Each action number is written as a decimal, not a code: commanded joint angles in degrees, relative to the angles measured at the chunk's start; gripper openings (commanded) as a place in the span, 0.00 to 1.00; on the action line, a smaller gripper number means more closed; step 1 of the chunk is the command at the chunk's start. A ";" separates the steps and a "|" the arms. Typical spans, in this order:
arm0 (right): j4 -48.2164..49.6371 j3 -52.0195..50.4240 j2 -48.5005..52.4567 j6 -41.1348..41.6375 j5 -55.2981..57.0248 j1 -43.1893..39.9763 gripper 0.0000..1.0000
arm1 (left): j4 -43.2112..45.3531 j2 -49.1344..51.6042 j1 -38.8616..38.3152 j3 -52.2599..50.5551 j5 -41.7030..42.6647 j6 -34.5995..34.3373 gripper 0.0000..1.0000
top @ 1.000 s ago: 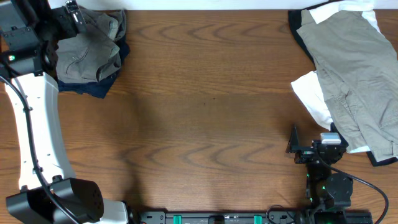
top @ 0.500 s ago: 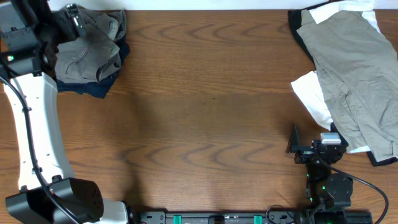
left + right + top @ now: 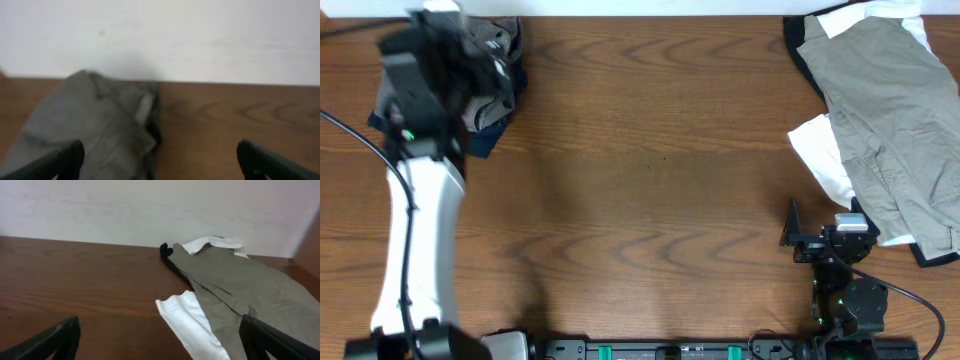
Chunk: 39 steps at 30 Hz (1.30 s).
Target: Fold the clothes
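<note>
A folded pile of clothes lies at the table's far left corner: grey shorts [image 3: 498,45] on a navy garment [image 3: 480,140]. The left wrist view shows the grey cloth [image 3: 85,125] under its left finger. My left gripper [image 3: 162,167] hangs open above the pile's right edge, nothing between its fingers; from overhead the left arm [image 3: 420,80] is blurred over the pile. At the far right lies a loose heap: a khaki-beige garment [image 3: 890,110] over white cloth [image 3: 820,150] and dark cloth [image 3: 798,45]. My right gripper [image 3: 160,347] rests open near the front edge, short of the white cloth [image 3: 185,315].
Brown wooden table [image 3: 650,180] with a pale wall behind its far edge. The right arm's base [image 3: 850,300] sits at the front right. The dark rail [image 3: 670,350] runs along the front edge.
The left arm has swung to the right and now lies over the folded pile, blurred with motion. The right arm and the heap at the right have not moved.
</note>
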 commanded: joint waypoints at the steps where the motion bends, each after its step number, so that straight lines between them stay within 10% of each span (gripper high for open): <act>1: -0.13 -0.20 -0.39 -0.70 -0.02 -0.63 0.99 | 5.70 -6.62 -1.79 -9.84 0.50 2.80 0.98; 16: -0.13 -0.20 -0.39 -0.70 -0.02 -0.63 0.99 | 29.90 -43.12 -7.34 -58.60 2.64 2.84 0.98; 39: -0.13 -0.20 -0.39 -0.70 -0.02 -0.63 0.99 | 5.27 -75.58 -7.96 -70.01 1.95 4.09 0.98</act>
